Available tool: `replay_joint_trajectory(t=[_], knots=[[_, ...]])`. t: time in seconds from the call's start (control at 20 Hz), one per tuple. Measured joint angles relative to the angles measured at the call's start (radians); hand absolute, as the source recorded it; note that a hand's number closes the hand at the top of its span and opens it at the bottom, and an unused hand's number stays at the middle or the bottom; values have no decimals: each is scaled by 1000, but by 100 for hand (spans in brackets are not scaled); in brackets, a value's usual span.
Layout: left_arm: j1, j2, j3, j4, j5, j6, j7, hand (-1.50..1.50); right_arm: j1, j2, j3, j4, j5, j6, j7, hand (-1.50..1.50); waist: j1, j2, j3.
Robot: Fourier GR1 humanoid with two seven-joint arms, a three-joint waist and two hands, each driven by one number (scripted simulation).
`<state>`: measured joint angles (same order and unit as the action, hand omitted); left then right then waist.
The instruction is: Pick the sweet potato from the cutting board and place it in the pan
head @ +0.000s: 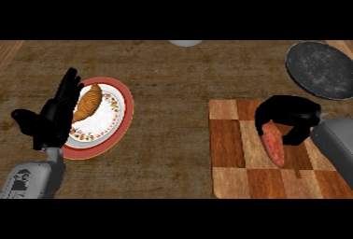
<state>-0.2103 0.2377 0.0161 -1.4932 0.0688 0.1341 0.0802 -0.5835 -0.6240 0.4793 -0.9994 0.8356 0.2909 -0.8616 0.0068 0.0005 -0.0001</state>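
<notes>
My right hand (289, 119) is curled over the upper end of the sweet potato (273, 144), which lies on the cutting board (231, 140) beneath my palm. The grasp looks set but the lift not begun. Procedure, as I judge it: raise the sweet potato straight up clear of the board, then carry it forward and outward to the pan (321, 70), which sits beyond my fingers, just off the board's far corner. My left hand (52, 116) rests open beside the plate (117, 121) holding a croissant (88, 102). The table (172, 70) is dark wood.
</notes>
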Motion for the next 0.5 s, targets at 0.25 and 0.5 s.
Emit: replay_joint_trajectory(t=[0.25, 0.5], knots=[[-9, -16, 6, 37, -22, 0, -24, 0, 15, 10, -20, 7, 29, -25, -30, 150, -3, -1, -1], [-6, 1, 24, 31, -12, -14, -21, 0, 5, 101, -96, 61, 23, 63, 292, 150, -12, -11, -10]])
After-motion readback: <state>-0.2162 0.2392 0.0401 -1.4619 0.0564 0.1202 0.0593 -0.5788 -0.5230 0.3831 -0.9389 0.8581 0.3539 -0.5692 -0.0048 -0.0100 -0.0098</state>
